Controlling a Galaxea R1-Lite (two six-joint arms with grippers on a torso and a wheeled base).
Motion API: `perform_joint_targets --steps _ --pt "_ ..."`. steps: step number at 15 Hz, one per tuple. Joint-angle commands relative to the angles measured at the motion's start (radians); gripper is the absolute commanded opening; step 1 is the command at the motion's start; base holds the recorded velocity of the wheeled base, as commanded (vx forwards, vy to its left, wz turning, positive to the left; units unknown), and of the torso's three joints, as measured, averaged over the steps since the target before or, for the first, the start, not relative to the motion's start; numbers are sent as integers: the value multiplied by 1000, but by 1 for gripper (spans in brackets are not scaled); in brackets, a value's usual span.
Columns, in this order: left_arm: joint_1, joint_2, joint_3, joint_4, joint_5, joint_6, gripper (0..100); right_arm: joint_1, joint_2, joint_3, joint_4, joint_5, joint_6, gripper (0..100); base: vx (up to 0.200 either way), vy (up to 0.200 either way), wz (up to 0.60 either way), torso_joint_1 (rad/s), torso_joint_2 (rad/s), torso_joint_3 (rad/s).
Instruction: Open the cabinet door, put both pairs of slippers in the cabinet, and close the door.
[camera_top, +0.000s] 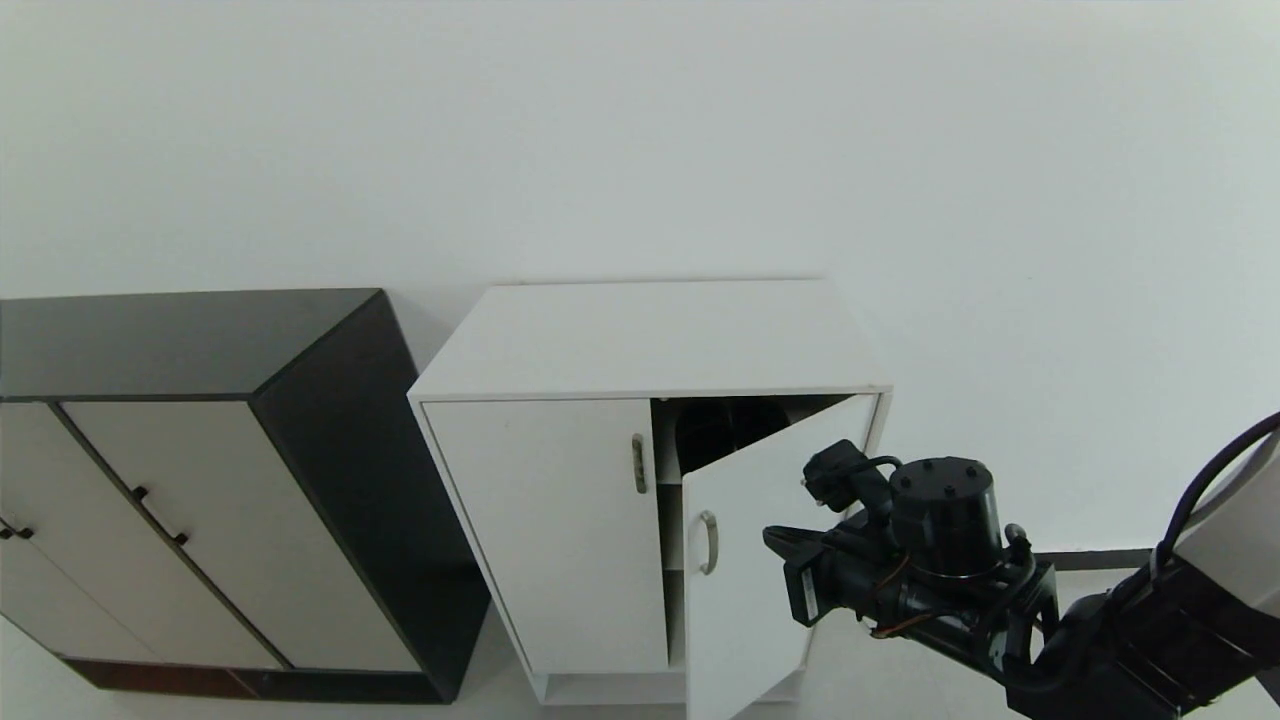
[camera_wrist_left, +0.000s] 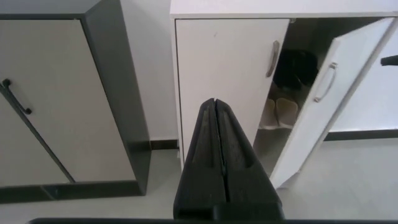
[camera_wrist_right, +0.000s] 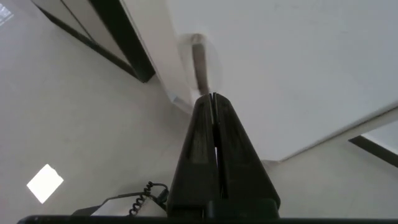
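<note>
Just before the door handle (camera_wrist_right: 199, 59), the right gripper (camera_wrist_right: 214, 96) holds its fingers pressed together, empty. The left gripper (camera_wrist_left: 214, 101), fingers likewise together, hangs well back from the white cabinet (camera_top: 640, 340), whose right door (camera_top: 760, 560) stands ajar, dark slippers (camera_wrist_left: 295, 65) shelved above pale slippers (camera_wrist_left: 280, 113) inside.

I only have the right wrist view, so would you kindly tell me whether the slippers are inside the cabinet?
Observer: Yes, a light pair of slippers lies low inside the white cabinet.
Operator: And the other pair?
Observer: A dark pair sits above it.
Operator: How do the doors stand?
Observer: The right door is ajar, the left door shut.
</note>
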Motion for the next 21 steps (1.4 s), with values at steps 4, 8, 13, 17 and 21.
perform_joint_targets --steps 4,8,13,17,21 --pt "0 0 0 0 4 -2 0 1 0 0 -1 1 0 0 50 0 0 1 2 -1" --pt "0 0 0 0 4 -2 0 0 2 1 -1 1 2 0 0 0 0 0 0 0" --pt "0 0 0 0 4 -2 0 -5 59 -32 -27 0 2 0 0 0 0 0 0 0" --pt "2 0 0 0 4 -2 0 -16 102 -75 -48 0 2 0 0 0 0 0 0 0" --pt "0 0 0 0 4 0 0 -29 146 -147 -47 0 2 0 0 0 0 0 0 0"
